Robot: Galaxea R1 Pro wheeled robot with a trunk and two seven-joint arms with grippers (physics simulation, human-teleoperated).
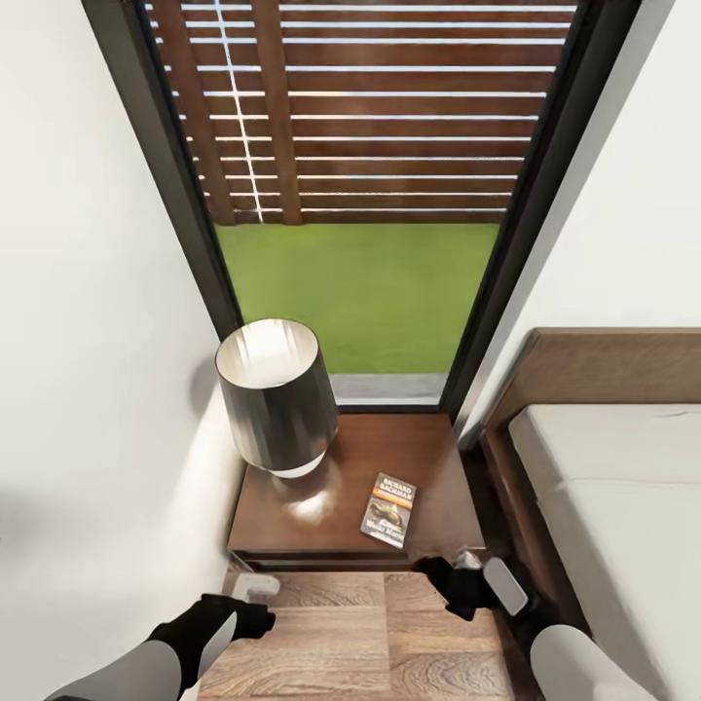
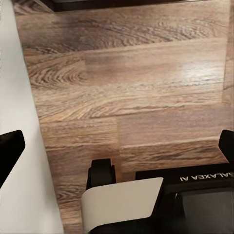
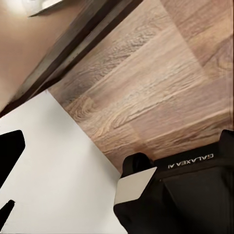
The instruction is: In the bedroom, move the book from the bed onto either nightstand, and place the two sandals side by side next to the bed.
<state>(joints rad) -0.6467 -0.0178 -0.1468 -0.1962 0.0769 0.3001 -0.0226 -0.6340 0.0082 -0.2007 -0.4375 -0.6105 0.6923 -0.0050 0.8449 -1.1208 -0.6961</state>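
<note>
- Nearest the head camera, the left gripper (image 1: 255, 615) hangs low over the wood plank floor (image 1: 389, 633), close to the white wall on that side; its fingers are wide apart.
- Opposite it, the right gripper (image 1: 465, 576) sits just in front of the nightstand's near right corner, above the floor and beside the bed frame; its fingers are wide apart too.
- Both wrist views look down on the floor (image 2: 146, 87), with dark parts of the robot marked "GALAXEA AI" at the edge.
- On the nightstand (image 1: 428, 458), a glossy dark brown tabletop, the book (image 1: 389, 509) lies flat, cover up, near the front edge and right of centre, touched by neither gripper.
- A lamp (image 1: 277, 394) with a dark shade stands on the nightstand's left part, apart from the book.
- To the right lies the bed (image 1: 623, 487), light grey mattress in a brown frame and headboard.
- Behind the nightstand rises a tall dark-framed window (image 1: 360, 282), with green ground and brown slats beyond.
</note>
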